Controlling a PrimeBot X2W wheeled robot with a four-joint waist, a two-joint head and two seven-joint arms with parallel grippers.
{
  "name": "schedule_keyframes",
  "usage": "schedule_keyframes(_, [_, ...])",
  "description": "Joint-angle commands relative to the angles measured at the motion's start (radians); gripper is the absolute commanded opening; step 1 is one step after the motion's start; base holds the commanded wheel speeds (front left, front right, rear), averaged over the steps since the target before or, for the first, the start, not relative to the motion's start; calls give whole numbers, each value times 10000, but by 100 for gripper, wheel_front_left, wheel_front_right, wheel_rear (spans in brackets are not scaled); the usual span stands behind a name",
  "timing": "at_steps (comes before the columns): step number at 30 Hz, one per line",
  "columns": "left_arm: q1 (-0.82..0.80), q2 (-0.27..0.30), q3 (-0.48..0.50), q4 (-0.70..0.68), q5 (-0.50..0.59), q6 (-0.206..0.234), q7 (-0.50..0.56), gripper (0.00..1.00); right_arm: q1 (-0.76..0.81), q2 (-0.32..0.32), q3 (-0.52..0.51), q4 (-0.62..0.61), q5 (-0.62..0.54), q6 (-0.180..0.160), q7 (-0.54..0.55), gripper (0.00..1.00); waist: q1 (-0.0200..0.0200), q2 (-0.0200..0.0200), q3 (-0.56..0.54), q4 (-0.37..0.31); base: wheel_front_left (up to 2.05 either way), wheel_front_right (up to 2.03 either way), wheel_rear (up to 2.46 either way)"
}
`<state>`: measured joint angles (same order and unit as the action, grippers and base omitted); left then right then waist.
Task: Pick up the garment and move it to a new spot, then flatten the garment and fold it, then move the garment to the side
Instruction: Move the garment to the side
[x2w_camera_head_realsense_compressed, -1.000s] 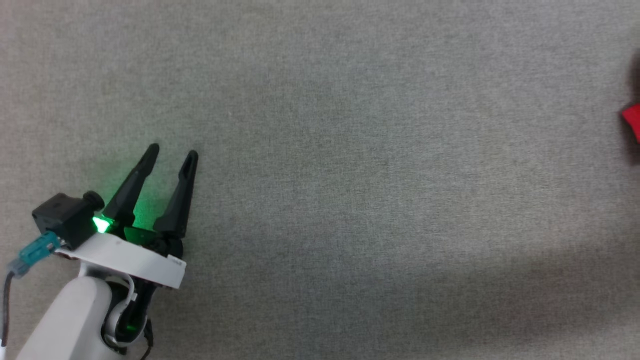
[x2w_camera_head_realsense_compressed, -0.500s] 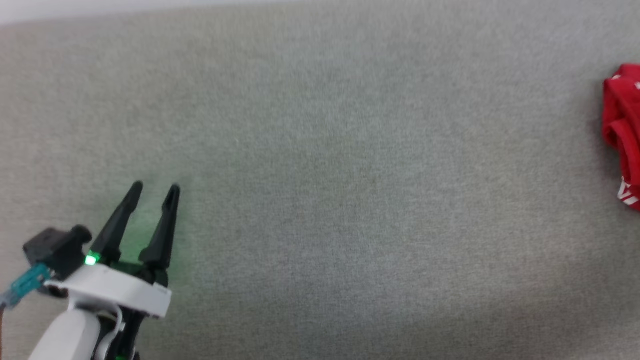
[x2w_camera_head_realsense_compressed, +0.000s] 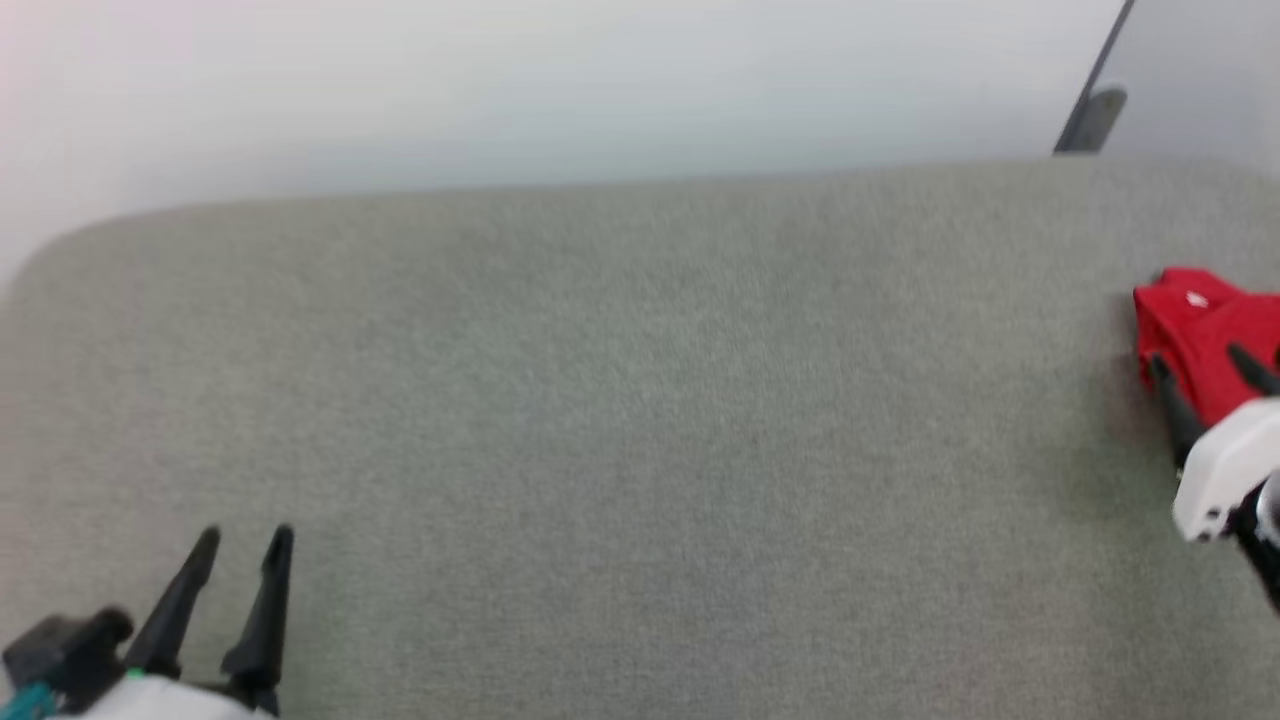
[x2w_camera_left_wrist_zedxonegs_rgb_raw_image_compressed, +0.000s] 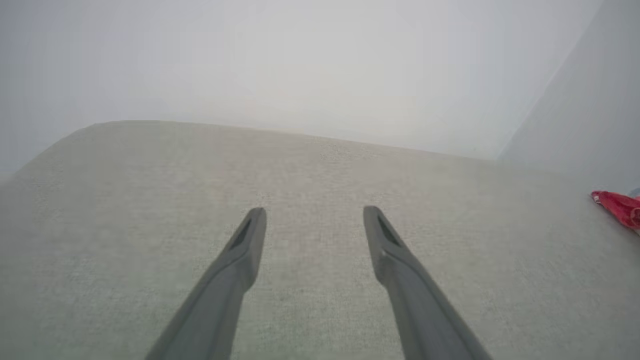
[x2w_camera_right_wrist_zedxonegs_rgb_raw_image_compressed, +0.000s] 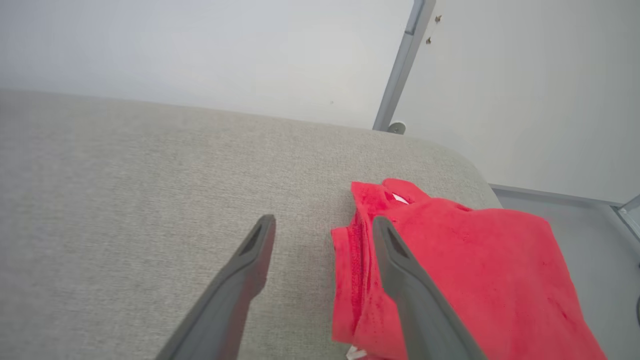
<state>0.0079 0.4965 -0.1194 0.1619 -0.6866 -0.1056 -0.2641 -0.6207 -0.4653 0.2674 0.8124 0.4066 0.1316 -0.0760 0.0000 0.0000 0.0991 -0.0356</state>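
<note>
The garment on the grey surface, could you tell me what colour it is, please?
The garment is bright red, seen best in the right wrist view.

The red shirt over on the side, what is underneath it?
The red shirt lies bunched on the grey fabric surface, near its rounded corner. Whatever sits directly beneath the cloth is covered, so I cannot tell if anything else is there.
</note>
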Motion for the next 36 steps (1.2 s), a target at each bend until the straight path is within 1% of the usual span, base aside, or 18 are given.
schedule_keyframes(1, [300, 11, 155, -39, 102, 15, 10, 100, 328, 29, 18, -167, 119, -22, -250, 100, 0, 0, -860, 363, 0, 0, 0])
schedule_keyframes(6, [988, -119, 779, -305, 324, 8, 10, 100, 1258, 294, 4, -716, 420, -22, -913, 100, 0, 0, -1254, 525, 0, 0, 0])
schedule_keyframes(9, [1242, -157, 950, -397, 483, -37, 10, 100, 1565, 400, -51, -901, 484, -22, -1126, 100, 0, 0, -1358, 577, 0, 0, 0])
schedule_keyframes(18, [1857, -504, 1859, -590, 737, -184, 10, 100, 2792, 1042, -262, -1777, 187, -22, -1593, 100, 0, 0, -1596, 610, 0, 0, 0])
schedule_keyframes(22, [1925, -538, 1984, -508, 785, -231, 10, 100, 3244, 1305, -323, -2134, -11, -22, -1656, 100, 0, 0, -1647, 556, 0, 0, 0])
schedule_keyframes(25, [1909, -460, 2025, -414, 715, -243, 10, 100, 3521, 1514, -448, -2395, -119, -22, -1700, 100, 0, 0, -1667, 503, 0, 0, 0])
schedule_keyframes(36, [2025, -326, 1924, -491, 343, -263, 10, 100, 4477, 1940, -866, -3444, -588, -22, -1788, 100, 0, 0, -1688, 306, 0, 0, 0])
